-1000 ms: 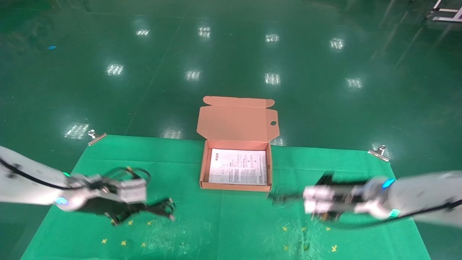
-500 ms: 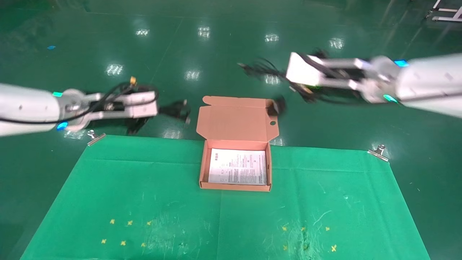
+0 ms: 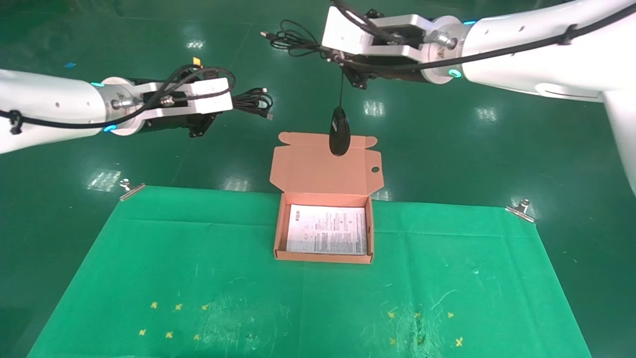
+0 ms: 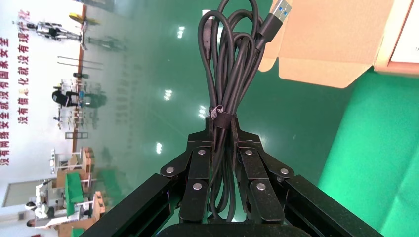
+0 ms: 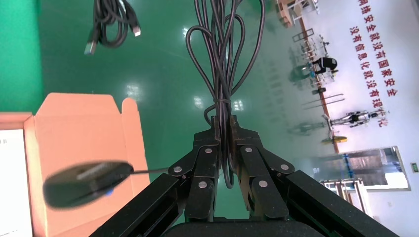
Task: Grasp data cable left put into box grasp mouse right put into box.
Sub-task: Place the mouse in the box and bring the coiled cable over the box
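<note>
Both arms are glossy white tubes ending in silver-white wrist blocks, each ringed with small cyan lights and trailed by black cables strapped along the casing. The left gripper [image 4: 223,143] and right gripper [image 5: 223,143] are matte black linkages studded with round silver screws.
</note>
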Available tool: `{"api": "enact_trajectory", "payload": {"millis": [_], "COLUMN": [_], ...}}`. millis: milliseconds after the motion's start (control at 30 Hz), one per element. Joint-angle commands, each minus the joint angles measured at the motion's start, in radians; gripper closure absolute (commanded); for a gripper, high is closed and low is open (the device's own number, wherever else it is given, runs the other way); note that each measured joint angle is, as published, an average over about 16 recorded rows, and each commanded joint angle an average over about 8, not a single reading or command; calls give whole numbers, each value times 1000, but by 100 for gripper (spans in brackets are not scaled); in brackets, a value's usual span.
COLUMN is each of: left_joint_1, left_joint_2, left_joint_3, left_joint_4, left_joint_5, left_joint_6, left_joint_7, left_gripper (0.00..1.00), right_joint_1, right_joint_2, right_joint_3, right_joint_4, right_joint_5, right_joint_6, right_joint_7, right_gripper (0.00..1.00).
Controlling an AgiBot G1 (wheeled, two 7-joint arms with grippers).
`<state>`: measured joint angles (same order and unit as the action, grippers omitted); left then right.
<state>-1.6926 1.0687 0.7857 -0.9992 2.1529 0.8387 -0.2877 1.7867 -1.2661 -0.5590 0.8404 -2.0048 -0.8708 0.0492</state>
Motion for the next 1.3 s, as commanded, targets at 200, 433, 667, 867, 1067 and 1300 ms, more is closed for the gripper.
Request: {"api": "enact_trajectory", "payload": {"millis": [200,433,667,867,1067,1300], "left_joint_1": [0,6,2,4,4,12], "left_joint_2": [1,2,-11,-32,-51,-61], "left_joint_3": [0,19,41,57,71,74], "left_joint_4": [9,38,44,10,-39,-87], "left_joint_5": [9,68,181,292,373,406], "left_joint_6": [-10,14,57,129,209,248], "left_joint_7": [-3,-37,-117,-221,-300,-343], "left_gripper": [100,100,100,100,100,100], "right_joint_1": [16,-17,-57,-94,-117,-135], "right_joint_2": [-12,-13,-52,-82,-96,-101], "right_joint_3": [2,-13,-38,-76,-153,-278], "right_joint_4": [-24,-6,-42,-61,-64,-62], "right_joint_5": [20,-4,-18,0,42,143], "right_joint_6": [-5,-1,8,9,40,75], "right_joint_7": [-27,-19,-16,-11,15,84], "right_gripper": [100,100,100,100,100,100]}}
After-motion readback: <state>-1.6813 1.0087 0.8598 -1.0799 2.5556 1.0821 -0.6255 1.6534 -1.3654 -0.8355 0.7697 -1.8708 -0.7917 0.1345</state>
